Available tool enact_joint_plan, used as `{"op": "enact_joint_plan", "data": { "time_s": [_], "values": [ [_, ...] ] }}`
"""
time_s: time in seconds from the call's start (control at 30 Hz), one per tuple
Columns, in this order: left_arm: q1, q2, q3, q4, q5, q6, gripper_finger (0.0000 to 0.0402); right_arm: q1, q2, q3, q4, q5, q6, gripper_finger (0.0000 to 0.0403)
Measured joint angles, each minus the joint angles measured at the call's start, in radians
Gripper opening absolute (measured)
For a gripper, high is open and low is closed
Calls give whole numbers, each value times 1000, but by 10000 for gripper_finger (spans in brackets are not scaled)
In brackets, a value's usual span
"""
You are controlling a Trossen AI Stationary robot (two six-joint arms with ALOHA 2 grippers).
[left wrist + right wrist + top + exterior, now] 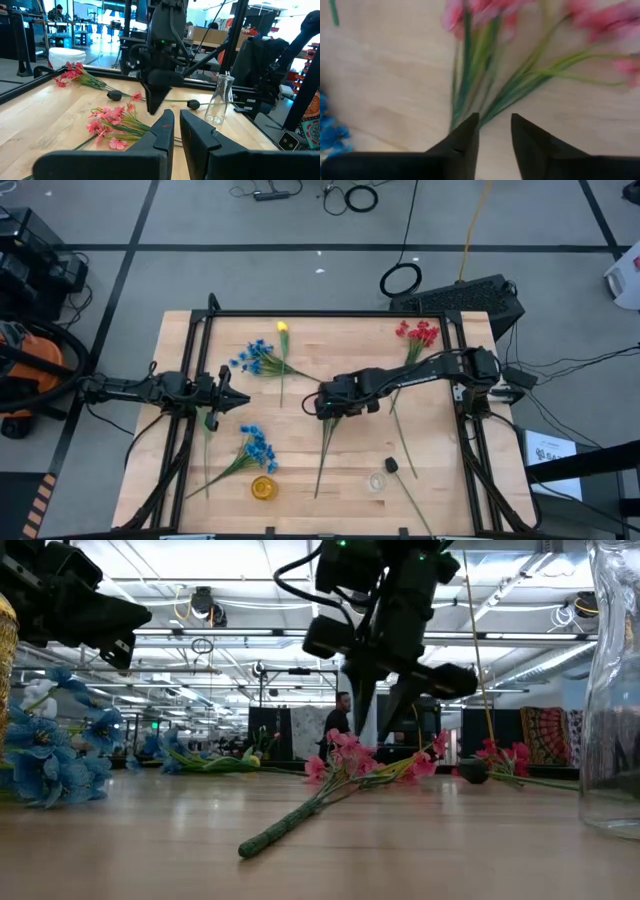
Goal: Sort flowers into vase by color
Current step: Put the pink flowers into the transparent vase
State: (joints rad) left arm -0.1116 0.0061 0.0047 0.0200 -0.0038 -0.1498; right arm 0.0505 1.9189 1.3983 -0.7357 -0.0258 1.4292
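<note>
While the right gripper (322,402) hangs over the middle of the wooden table (440,470), its two dark fingers (465,140) stand slightly apart and point down at the pink sprig (345,765), with nothing between them. In the right wrist view the green stems fan out just beyond the fingertips, apart from them. In the low view this gripper (385,705) is poised above the pink blossoms and the sprig lies flat on the wood, its stem end toward the camera.

Clock directions below refer to the high view, with the table centre as the dial's centre. The left gripper (238,399) sits at about 9 o'clock, its tips aimed toward the centre; in the left wrist view its fingers (165,132) are nearly together, a narrow slit between them, holding nothing.

Flowers:
- red sprig (416,334) at about 1 o'clock, near the far right corner;
- yellow bud (283,328) at about 11 o'clock, near the far edge;
- blue sprig (255,360) at about 10 o'clock, just beside the yellow bud's stem;
- second blue sprig (256,447) at about 7 o'clock.

Vases:
- yellow vase (263,487) at about 7 o'clock by the near edge, just beside the second blue sprig;
- clear glass vase (377,480) at about 5 o'clock, upright in the left wrist view (220,98).

No flower stands in either vase.
</note>
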Motion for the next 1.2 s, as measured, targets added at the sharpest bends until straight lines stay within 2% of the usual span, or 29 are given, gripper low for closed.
{"op": "enact_joint_plan", "data": {
  "time_s": [0.13,0.33,0.73,0.93,1.2],
  "values": [
    [0,0,0,0,0,0,36,0,32,0,81,-36,0,153],
    [0,0,0,0,0,0,36,8,61,0,67,-81,29,185],
    [0,0,0,0,0,0,36,30,72,0,89,-52,111,187],
    [0,0,0,0,0,0,36,28,119,0,166,-52,123,187],
    [0,0,0,-1,0,0,36,25,203,6,185,-118,135,187]
  ]
}}
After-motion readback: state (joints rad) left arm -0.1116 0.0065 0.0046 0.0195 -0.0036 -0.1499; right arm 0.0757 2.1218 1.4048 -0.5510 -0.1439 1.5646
